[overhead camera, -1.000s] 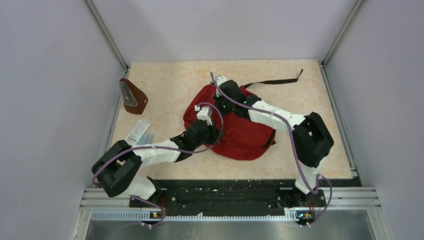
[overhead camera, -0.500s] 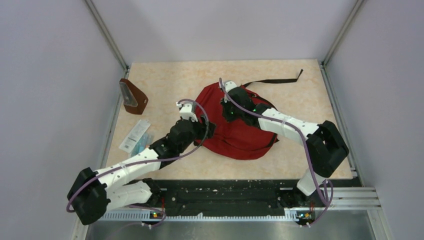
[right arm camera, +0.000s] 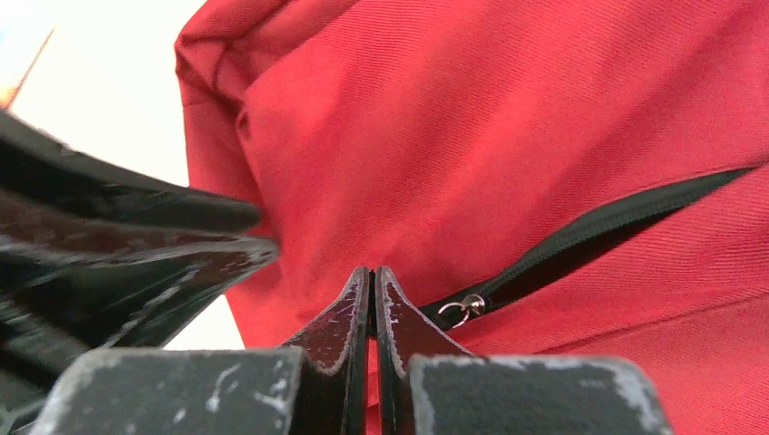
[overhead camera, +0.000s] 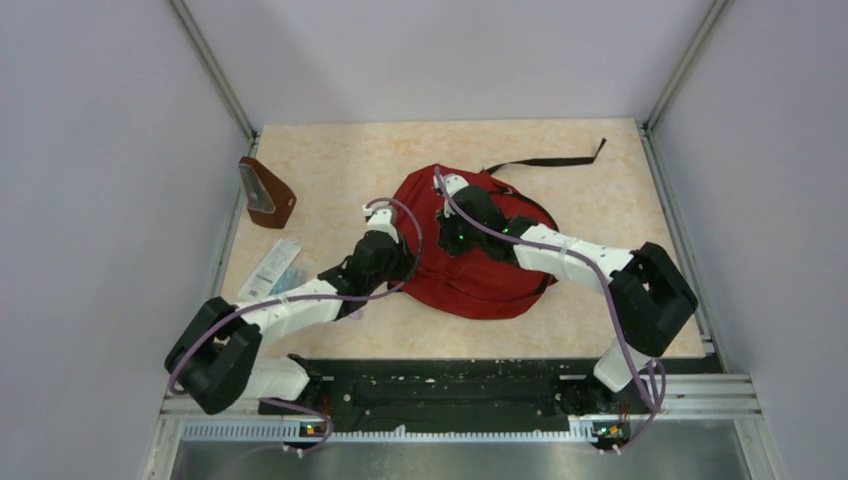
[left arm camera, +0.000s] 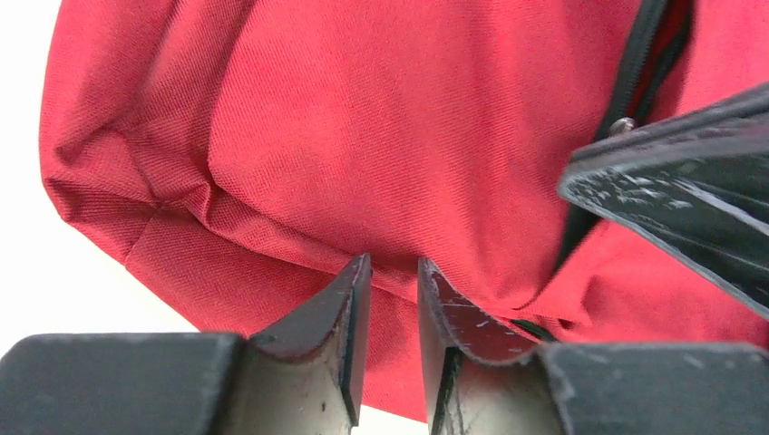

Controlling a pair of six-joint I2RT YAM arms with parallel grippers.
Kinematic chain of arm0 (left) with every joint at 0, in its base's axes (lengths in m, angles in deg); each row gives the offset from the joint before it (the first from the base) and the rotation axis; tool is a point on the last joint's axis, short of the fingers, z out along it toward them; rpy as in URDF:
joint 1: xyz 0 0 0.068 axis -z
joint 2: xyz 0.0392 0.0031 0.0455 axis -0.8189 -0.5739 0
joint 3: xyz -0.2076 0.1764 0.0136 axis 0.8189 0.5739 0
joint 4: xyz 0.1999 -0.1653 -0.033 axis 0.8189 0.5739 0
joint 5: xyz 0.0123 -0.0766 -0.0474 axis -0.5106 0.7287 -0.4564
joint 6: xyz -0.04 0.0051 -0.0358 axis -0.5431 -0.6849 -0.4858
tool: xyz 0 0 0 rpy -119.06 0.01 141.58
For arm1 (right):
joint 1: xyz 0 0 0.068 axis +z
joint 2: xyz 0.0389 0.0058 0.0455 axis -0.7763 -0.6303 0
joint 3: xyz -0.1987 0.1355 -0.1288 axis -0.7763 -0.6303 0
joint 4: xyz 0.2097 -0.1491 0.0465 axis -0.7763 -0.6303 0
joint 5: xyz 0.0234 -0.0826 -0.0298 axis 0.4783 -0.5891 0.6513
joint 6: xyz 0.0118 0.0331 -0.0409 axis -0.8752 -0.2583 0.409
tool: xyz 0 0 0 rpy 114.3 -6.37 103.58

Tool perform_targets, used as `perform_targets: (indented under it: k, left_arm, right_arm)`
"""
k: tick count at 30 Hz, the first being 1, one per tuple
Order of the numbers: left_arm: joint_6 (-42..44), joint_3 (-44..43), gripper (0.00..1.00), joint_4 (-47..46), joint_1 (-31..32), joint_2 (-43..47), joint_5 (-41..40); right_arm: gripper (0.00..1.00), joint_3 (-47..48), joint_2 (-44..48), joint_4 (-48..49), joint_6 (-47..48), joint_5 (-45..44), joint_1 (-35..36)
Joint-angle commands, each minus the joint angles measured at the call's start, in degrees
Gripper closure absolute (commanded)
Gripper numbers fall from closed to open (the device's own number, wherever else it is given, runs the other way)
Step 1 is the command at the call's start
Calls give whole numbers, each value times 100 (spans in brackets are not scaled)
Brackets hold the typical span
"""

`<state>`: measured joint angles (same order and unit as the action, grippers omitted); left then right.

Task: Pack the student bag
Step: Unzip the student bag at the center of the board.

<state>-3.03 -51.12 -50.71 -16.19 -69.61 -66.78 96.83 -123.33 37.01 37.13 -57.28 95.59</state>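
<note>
The dark-red student bag (overhead camera: 480, 275) lies flat mid-table, its black strap (overhead camera: 548, 160) trailing to the far right. My left gripper (overhead camera: 402, 258) is at the bag's left edge. In the left wrist view (left arm camera: 393, 265) its jaws stand narrowly apart, closing over the red fabric (left arm camera: 381, 136). My right gripper (overhead camera: 438, 238) rests on top of the bag. In the right wrist view (right arm camera: 373, 272) it is shut on the black pull beside the zipper ring (right arm camera: 458, 309) of the black zipper (right arm camera: 598, 227).
A small brown wedge-shaped pouch (overhead camera: 267, 192) stands at the far left. A flat clear packet (overhead camera: 273, 268) lies near the left edge, beside my left arm. The two grippers are close; the right one's finger (left arm camera: 671, 204) shows in the left wrist view.
The bag has changed shape a little. My left arm reached out, then drew back to the bag's left edge. My right gripper moved across the bag toward the near edge of the table.
</note>
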Motion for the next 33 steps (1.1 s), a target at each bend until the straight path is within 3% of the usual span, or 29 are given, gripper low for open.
perform_targets:
  k: [1,5,18,24,26,30,33]
  left_arm:
    - [168,-39,74,-800,-55,-485,370]
    - [233,-153,80,-874,-55,-775,561]
    - [234,270,81,-1028,-55,-277,97]
    - [395,227,78,-648,-73,100,-118]
    - [492,155,72,-452,-96,253,-239]
    - [758,-88,46,-32,-258,462,-340]
    - [975,-375,27,370,-550,401,-353]
  right_arm:
    - [100,-16,243,191,-52,223,302]
    - [100,-7,191,166,-36,241,514]
    - [100,-542,291,357,-426,474,1106]
    - [100,-654,545,224,-473,498,1228]
    - [85,-641,727,132,-438,339,1225]
    - [40,-513,1098,-317,-347,-271,1213]
    - [25,-342,1336,-904,-229,-971,1135]
